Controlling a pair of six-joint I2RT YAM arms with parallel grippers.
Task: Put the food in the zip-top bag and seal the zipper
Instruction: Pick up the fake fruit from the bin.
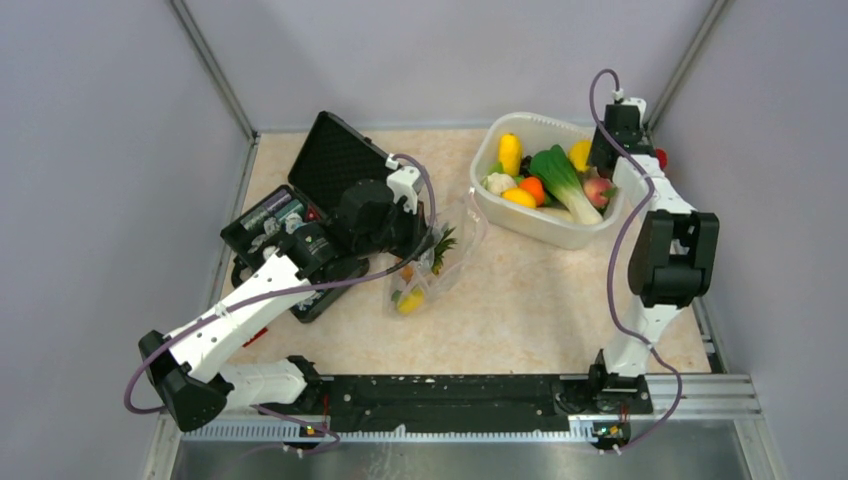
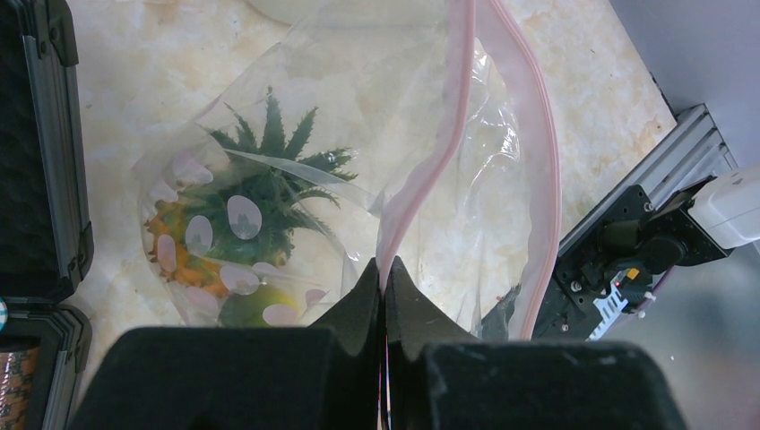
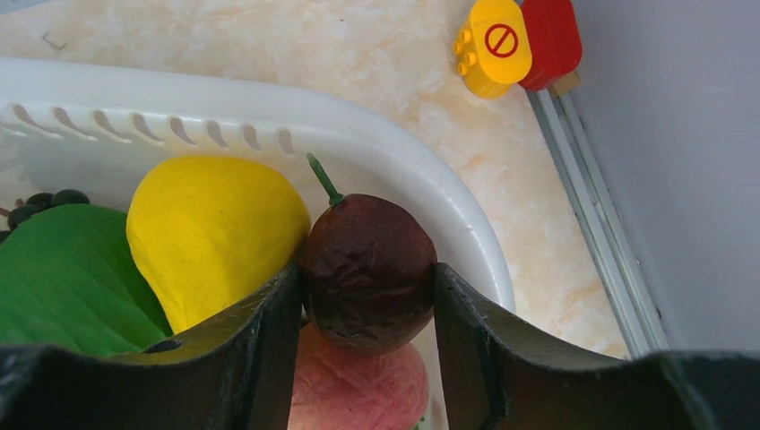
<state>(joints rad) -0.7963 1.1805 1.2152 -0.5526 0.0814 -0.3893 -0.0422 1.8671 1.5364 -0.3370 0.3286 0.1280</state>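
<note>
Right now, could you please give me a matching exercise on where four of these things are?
Things:
1 pineapple
2 dark plum
3 zipper
4 yellow-and-red toy block

Places:
a pinched in the left gripper
b on the table beyond the white tub
c inside the zip-top bag
d in the right gripper

Pairs: 1-c, 2-d, 3-a, 4-b.

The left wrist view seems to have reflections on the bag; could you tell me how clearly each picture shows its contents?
Left wrist: pale oval spots printed on the bag mask parts of the pineapple, though its leaves read clearly. Right wrist: the plum is sharp, wrinkles visible, evenly lit. Top external: soft even light, faint shadows; the food in the tub is small, colours distinguishable.
</note>
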